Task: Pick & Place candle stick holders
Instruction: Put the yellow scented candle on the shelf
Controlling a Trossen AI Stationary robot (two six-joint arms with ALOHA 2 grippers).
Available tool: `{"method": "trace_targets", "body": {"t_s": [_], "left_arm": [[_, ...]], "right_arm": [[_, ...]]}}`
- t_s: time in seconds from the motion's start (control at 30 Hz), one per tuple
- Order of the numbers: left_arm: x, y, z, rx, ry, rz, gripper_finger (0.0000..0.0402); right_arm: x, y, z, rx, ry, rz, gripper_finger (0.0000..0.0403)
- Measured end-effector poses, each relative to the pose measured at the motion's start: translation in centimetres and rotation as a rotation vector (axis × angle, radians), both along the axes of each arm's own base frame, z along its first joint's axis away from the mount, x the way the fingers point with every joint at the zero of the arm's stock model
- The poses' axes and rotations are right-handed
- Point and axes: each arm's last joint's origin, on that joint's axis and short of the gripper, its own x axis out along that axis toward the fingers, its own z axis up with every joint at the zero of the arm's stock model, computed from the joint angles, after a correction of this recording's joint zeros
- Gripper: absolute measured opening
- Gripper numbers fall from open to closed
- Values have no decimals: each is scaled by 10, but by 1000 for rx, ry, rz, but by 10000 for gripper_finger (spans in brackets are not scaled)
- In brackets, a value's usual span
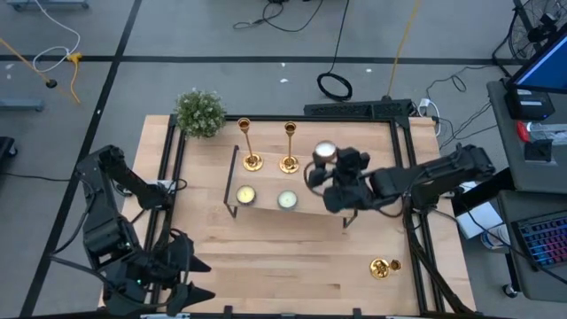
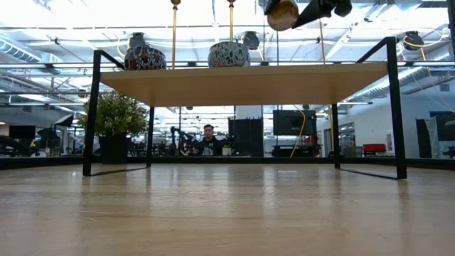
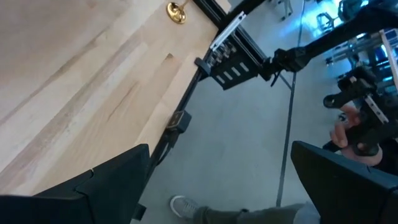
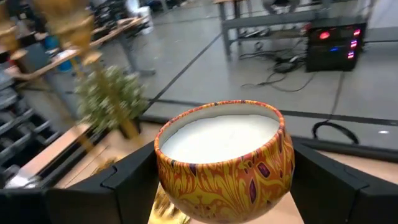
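At about eight o'clock on the table, our left gripper (image 1: 177, 266) waits off the near-left corner with its fingers spread wide and nothing between them.

Toward eleven o'clock, beside the potted plant (image 1: 199, 112), the wooden shelf (image 1: 266, 209) carries two gold candle stick holders (image 1: 251, 143) standing upright side by side, with two candle tins (image 1: 245, 195) in front of them.

Just right of centre, our right gripper (image 4: 219, 186) hovers over the shelf's right end, its fingers clasped on a patterned candle tin (image 4: 224, 158) filled with white wax, not on a holder.

At about five o'clock, a third candle stick holder (image 1: 384, 267) stands upright near the table's right edge, well apart from the others.

We judge these holders to be stiff, polished metal: light enough, but slippery and top-heavy on a thin stem, so they will tip easily. For the third one, we would pinch the stem close to the flared base, where the flare can stop it sliding through the fingers.
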Motion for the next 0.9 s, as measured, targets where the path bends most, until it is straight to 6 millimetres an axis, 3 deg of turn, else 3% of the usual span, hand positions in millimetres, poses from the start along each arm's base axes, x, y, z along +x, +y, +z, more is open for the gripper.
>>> {"method": "trace_targets", "body": {"t_s": [0.5, 0.9], "left_arm": [[-8, -5, 0, 9, -2, -36, 397], [-13, -8, 0, 4, -8, -39, 397]], "right_arm": [[14, 67, -47, 102, 63, 183, 293], [-11, 78, -59, 232, 220, 194, 293]]}}
